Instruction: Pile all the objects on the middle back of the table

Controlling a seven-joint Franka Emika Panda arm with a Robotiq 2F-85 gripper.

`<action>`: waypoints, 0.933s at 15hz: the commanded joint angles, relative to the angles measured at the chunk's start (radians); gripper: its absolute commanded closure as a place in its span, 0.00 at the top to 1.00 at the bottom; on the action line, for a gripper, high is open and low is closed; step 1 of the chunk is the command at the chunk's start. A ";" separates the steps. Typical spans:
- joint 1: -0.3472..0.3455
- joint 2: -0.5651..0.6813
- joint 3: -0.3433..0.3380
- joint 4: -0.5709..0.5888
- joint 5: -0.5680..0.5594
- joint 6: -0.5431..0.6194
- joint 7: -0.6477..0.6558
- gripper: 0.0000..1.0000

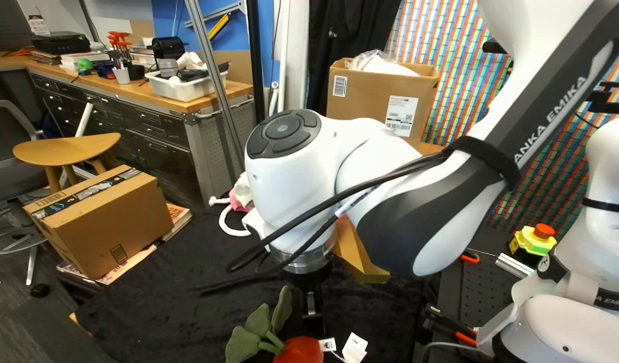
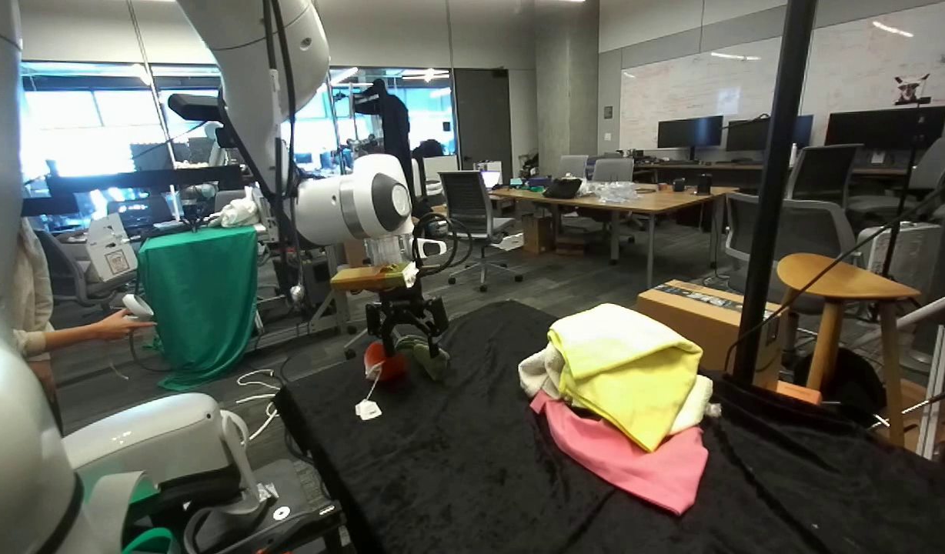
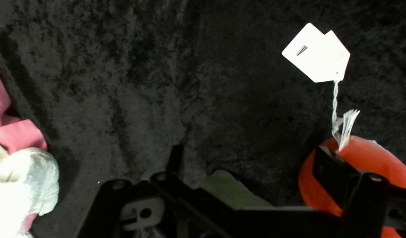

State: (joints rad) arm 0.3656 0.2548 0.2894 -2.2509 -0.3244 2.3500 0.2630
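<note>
We see the fingers (image 3: 335, 177) spread wide apart above the toy (image 3: 383, 160), which lies on the black-draped counter (image 2: 457, 462); whether they touch it, we cannot tell. Well apart from it, the yellow cloth (image 2: 626, 365) lies over the white cloth (image 2: 540, 375) and pink cloth (image 2: 634, 464), the rope (image 1: 235, 233) curving out beside them.

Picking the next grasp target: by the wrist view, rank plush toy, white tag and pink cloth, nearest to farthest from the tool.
1. Plush toy: right by the tool, lower right of the picture.
2. White tag: upper right, tethered to the toy.
3. Pink cloth: left edge, well away.
</note>
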 commanded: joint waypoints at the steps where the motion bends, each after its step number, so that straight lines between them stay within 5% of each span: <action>1: 0.019 0.028 -0.002 0.051 0.037 -0.003 -0.008 1.00; 14: 0.052 0.065 0.014 0.093 0.188 -0.003 0.013 1.00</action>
State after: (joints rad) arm 0.4066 0.2940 0.2918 -2.1877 -0.1786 2.3488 0.2738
